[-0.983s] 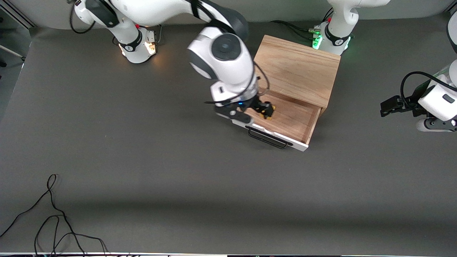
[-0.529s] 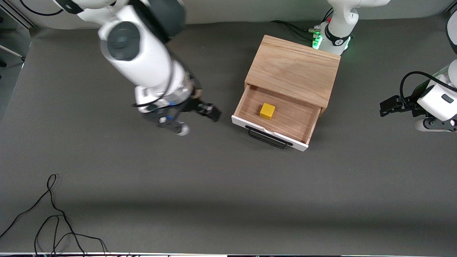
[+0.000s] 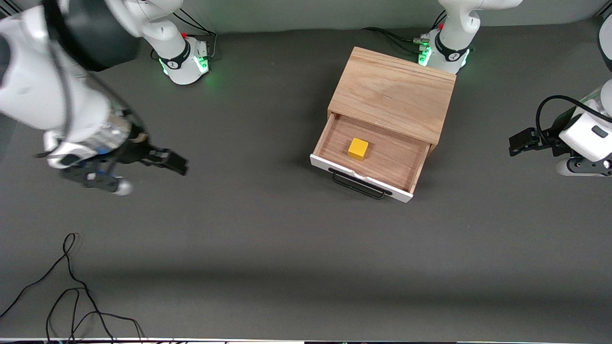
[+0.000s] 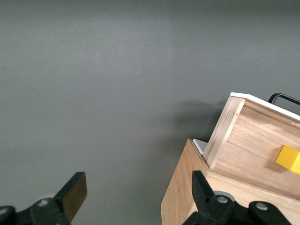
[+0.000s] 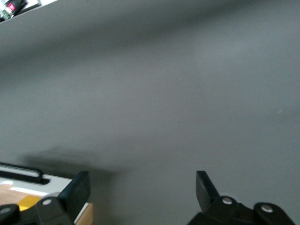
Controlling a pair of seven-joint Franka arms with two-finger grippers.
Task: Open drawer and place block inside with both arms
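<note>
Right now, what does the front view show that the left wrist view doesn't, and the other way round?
Only the front view shows the whole table, both arm bases, the right gripper over bare table toward the right arm's end, and loose black cables near the front camera.

Only the left wrist view shows the left gripper from close up, its fingers spread wide with nothing between them.

Both show the open drawer with its black handle, the cabinet, and the block lying in the drawer.
</note>
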